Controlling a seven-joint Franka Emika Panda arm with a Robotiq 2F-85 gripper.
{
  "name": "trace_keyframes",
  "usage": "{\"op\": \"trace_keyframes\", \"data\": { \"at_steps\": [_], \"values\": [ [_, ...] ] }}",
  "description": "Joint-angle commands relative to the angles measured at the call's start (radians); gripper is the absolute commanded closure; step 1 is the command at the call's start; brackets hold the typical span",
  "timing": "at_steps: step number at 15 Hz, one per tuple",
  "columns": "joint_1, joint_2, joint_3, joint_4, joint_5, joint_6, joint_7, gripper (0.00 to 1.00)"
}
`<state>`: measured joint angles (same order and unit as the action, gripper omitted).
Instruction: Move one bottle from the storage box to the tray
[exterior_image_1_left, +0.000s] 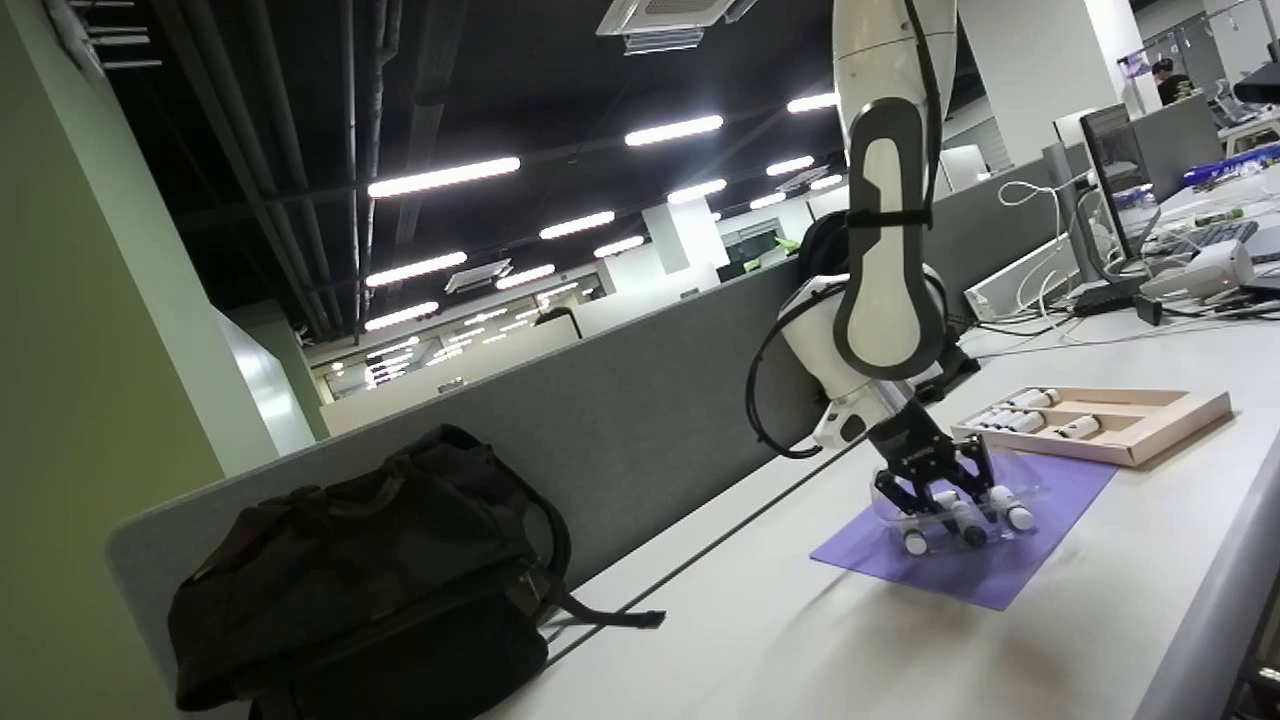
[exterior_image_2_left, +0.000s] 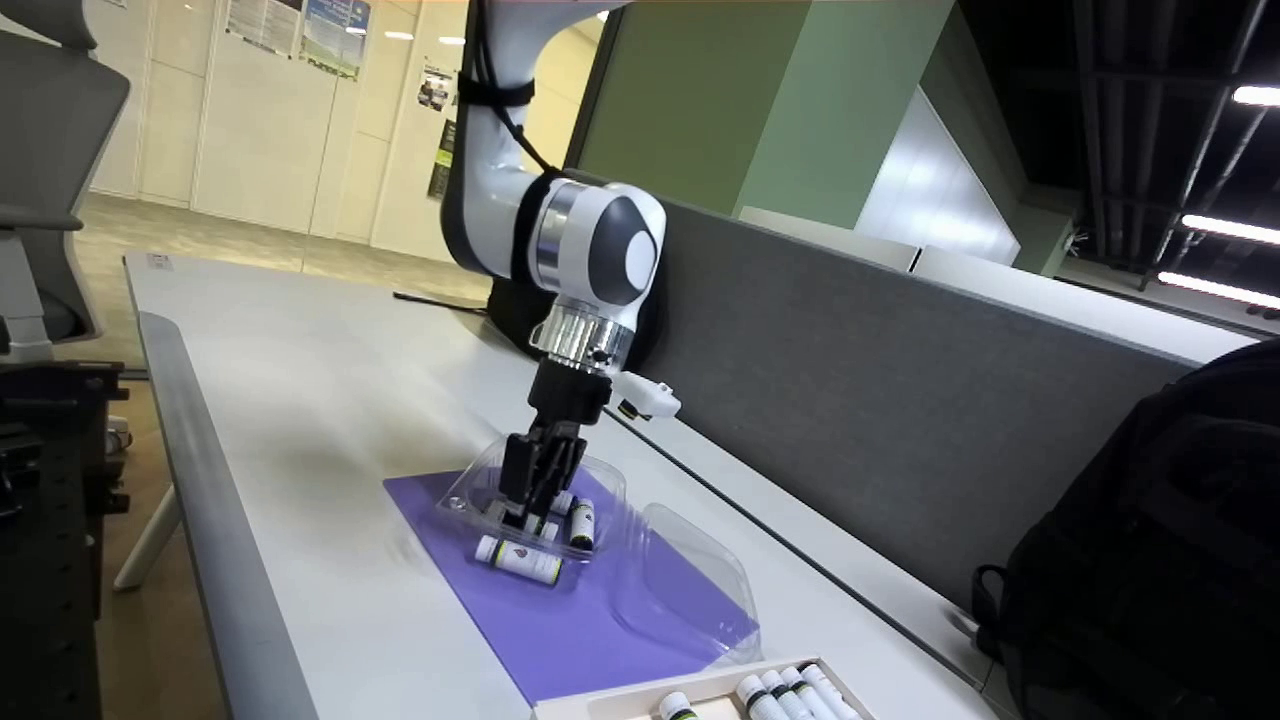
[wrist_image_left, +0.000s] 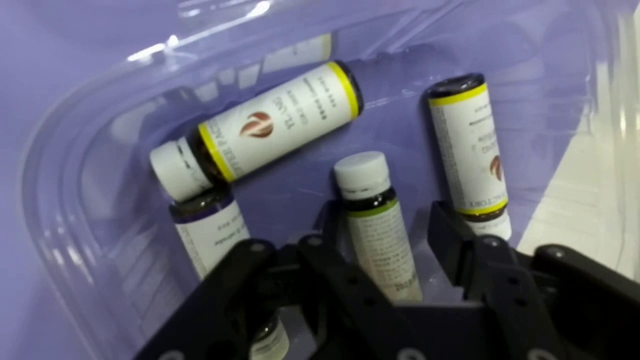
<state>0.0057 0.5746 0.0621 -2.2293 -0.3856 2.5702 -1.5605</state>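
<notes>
Purple and rectangular, a flat sheet (exterior_image_1_left: 985, 582) lies on a long white table (exterior_image_1_left: 760, 640) in an exterior view, and a small, low, see-through plastic storage box (exterior_image_1_left: 942, 546) stands on it. Down into the box reaches the black gripper (exterior_image_1_left: 958, 503); just beside the sheet, farther right, a light-brown, low-rimmed wooden tray (exterior_image_1_left: 1178, 430) holds small white-labelled bottles (exterior_image_1_left: 1080, 428), and a black fabric backpack (exterior_image_1_left: 370, 585) rests at the left. In an exterior view a clear rounded plastic lid (exterior_image_2_left: 685, 585) lies folded out between the box and the near tray. In the wrist view four labelled dark bottles (wrist_image_left: 280, 120) lie in the box, one of them, a white-capped, green-banded bottle (wrist_image_left: 382, 240), between the spread fingers (wrist_image_left: 445, 245), with a gap at its right; contact at its left I cannot tell
</notes>
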Motion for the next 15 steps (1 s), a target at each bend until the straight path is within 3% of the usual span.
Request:
{"op": "trace_keyframes", "data": {
  "at_steps": [1, 3, 10, 15],
  "values": [
    [-0.011, 0.0, -0.005, 0.004, 0.017, 0.008, 0.035, 0.81],
    [-0.019, -0.017, -0.002, 0.001, 0.047, -0.014, 0.044, 0.95],
    [-0.085, -0.255, -0.011, -0.052, 0.231, -0.172, 0.125, 0.93],
    [-0.166, -0.358, -0.114, -0.087, 0.246, -0.154, 0.158, 0.93]
  ]
}}
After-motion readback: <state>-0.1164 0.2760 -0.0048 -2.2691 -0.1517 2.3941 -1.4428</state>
